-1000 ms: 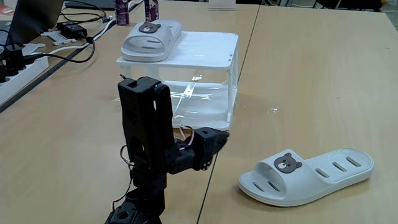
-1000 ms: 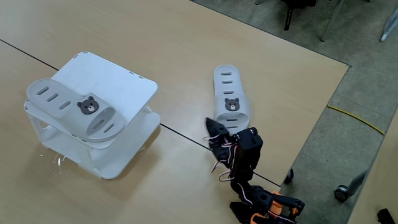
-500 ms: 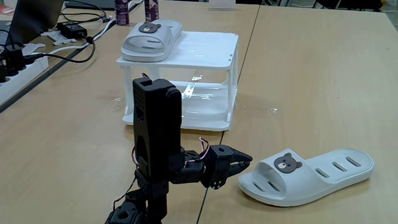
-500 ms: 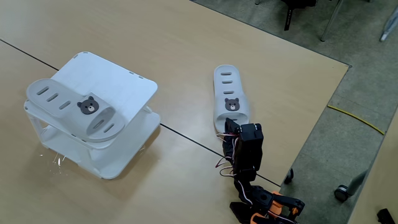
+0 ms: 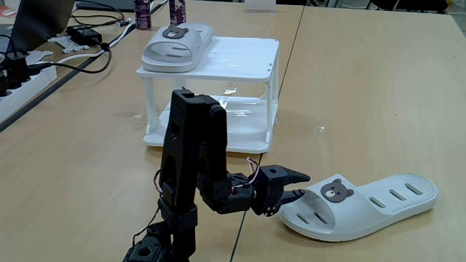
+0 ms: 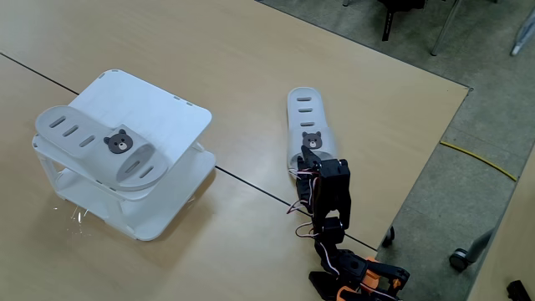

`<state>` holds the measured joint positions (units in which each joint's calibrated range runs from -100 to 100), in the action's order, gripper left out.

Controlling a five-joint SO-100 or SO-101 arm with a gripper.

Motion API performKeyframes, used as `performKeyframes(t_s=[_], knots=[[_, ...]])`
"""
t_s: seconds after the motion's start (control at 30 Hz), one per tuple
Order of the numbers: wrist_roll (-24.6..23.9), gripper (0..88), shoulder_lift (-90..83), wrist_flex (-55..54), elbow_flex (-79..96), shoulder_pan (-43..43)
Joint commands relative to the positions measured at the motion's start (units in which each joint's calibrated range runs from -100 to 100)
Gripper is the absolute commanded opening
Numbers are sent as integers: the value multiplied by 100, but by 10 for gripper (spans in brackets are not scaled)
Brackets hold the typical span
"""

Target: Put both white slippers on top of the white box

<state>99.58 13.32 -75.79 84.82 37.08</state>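
One white slipper [image 5: 177,45] with a bear face lies on the left part of the white box's flat top [image 5: 244,58]; in the other fixed view it is slipper [image 6: 100,144] on the box [image 6: 163,109]. The other white slipper [image 5: 364,204] lies flat on the table to the right of the arm, bear-face end toward it, and shows as slipper [image 6: 308,125] in the other fixed view. My black gripper [image 5: 304,185] is low over the table with its jaws open right at that bear-face end. From above, the gripper [image 6: 307,156] reaches the slipper's near end.
Cables, a power strip [image 5: 22,80] and a laptop sit at the back left, with bottles [image 5: 143,13] behind the box. The table's edge [image 6: 426,167] runs close to the arm's base, with floor and a yellow cable [image 6: 481,160] beyond.
The arm has swung from beside the box toward the slipper on the table and reached out low. The gripper now stands open at its bear-face end. Neither slipper has moved.
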Motion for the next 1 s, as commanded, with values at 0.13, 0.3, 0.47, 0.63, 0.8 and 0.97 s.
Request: performKeyframes(t_s=[0.13, 0.3, 0.47, 0.63, 0.8, 0.97], knots=[[42, 242, 633, -48, -1413, 305], [42, 242, 1146, 133, -2415, 503], [42, 242, 1188, 703, -3109, 494], [42, 242, 1558, 962, -3831, 503], [42, 242, 1827, 962, -3876, 503], [42, 235, 1912, 962, -4192, 503]])
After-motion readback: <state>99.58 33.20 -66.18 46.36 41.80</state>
